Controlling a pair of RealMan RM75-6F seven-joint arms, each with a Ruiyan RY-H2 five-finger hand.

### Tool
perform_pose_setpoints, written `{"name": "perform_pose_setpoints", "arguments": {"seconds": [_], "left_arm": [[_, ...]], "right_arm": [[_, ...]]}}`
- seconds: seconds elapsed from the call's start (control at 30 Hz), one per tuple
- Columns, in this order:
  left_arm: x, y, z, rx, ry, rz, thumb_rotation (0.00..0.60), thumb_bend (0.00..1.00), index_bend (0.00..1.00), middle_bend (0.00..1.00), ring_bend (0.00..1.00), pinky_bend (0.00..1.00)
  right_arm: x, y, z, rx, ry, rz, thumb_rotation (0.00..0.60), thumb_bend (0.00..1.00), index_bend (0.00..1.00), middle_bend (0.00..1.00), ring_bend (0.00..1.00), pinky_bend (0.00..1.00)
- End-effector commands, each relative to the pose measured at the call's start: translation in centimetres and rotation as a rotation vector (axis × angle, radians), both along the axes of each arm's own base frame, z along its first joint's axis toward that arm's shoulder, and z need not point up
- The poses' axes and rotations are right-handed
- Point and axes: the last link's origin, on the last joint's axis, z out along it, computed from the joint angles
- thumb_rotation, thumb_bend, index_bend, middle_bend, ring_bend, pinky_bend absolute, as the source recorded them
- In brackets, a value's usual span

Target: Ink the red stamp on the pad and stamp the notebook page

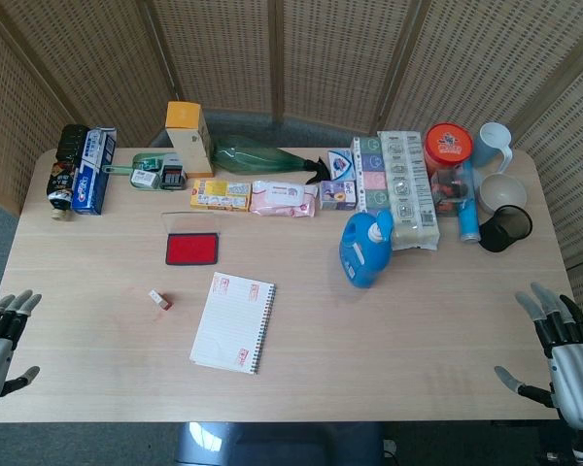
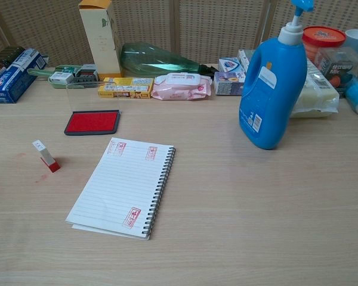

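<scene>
The small red stamp (image 1: 159, 300) (image 2: 46, 155) lies tilted on the table, left of the notebook. The spiral notebook (image 1: 233, 321) (image 2: 123, 186) lies open on a lined page that carries four red stamp marks. The red ink pad (image 1: 192, 249) (image 2: 92, 122) sits open behind the notebook. My left hand (image 1: 0, 342) hangs off the table's near left corner, fingers apart, holding nothing. My right hand (image 1: 564, 351) hangs at the near right corner, fingers spread and empty. Neither hand shows in the chest view.
A blue detergent bottle (image 1: 365, 249) (image 2: 272, 81) stands right of the notebook. Along the back edge stand boxes, a green bottle (image 1: 257, 155), wipes (image 1: 284, 197), a tall carton (image 1: 188, 138), cups and jars (image 1: 449, 148). Faint red smudges mark the wood near the stamp.
</scene>
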Motion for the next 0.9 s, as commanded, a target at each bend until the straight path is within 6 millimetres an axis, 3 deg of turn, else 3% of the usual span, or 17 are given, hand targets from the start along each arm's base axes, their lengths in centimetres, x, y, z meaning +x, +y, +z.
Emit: {"name": "perform_pose_setpoints", "arguments": {"seconds": [0.03, 0.1, 0.17, 0.23, 0.4, 0.63, 0.9], "left_arm": [[0.6, 2.3, -1.0, 0.006, 0.004, -0.072, 0.6, 0.08, 0.0, 0.89, 0.83, 0.68], [0.8, 3.4, -1.6, 0.006, 0.041, -0.116, 0.6, 0.08, 0.03, 1.0, 0.99, 0.92], [1.0, 4.5, -2.4, -0.007, 0.062, -0.143, 0.6, 0.08, 0.11, 1.0, 1.0, 1.0], [1.3, 5.9, -3.2, -0.042, 0.08, -0.174, 0.6, 0.08, 0.23, 1.0, 1.0, 1.0], [2.2, 8.4, -5.3, -0.117, 0.137, -0.213, 0.6, 0.07, 0.35, 1.0, 1.0, 1.0], [3.0, 10.6, -8.2, -0.177, 0.147, -0.166, 0.6, 0.08, 0.39, 1.0, 1.0, 1.0], [3.3, 11.9, -9.6, -0.159, 0.195, -0.154, 0.6, 0.09, 0.4, 1.0, 1.0, 1.0]], "right_arm": [[-0.1, -0.2, 0.0, 0.006, -0.004, -0.004, 0.58, 0.0, 0.09, 0.0, 0.0, 0.0], [-0.1, -0.3, -0.1, 0.01, -0.004, -0.004, 0.58, 0.0, 0.09, 0.0, 0.0, 0.0], [-0.1, -0.3, -0.2, 0.013, -0.005, -0.005, 0.58, 0.0, 0.09, 0.0, 0.0, 0.0], [-0.1, -0.3, -0.2, 0.013, -0.004, -0.006, 0.58, 0.0, 0.09, 0.0, 0.0, 0.0], [-0.1, -0.4, -0.1, 0.008, -0.007, -0.01, 0.584, 0.0, 0.09, 0.0, 0.0, 0.0], [-0.3, -0.5, 0.0, 0.01, -0.014, -0.015, 0.582, 0.0, 0.09, 0.0, 0.0, 0.0], [-0.4, -0.5, 0.2, 0.011, -0.024, -0.015, 0.581, 0.0, 0.09, 0.0, 0.0, 0.0]]}}
